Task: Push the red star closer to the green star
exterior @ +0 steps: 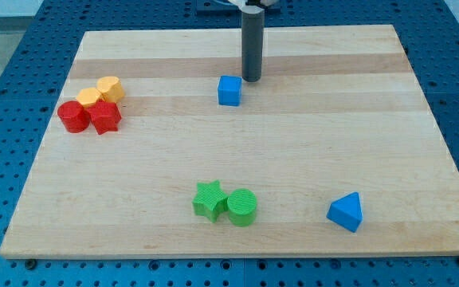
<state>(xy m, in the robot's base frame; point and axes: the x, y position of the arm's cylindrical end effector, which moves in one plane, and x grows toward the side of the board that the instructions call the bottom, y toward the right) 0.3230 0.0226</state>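
The red star lies near the board's left edge, touching a red cylinder on its left. The green star lies low in the middle of the board, touching a green cylinder on its right. My tip is at the top middle of the board, just up and to the right of a blue cube. The tip is far to the right of the red star and far above the green star.
Two yellow blocks sit just above the red pair, touching them. A blue triangular block lies at the lower right. The wooden board rests on a blue perforated table.
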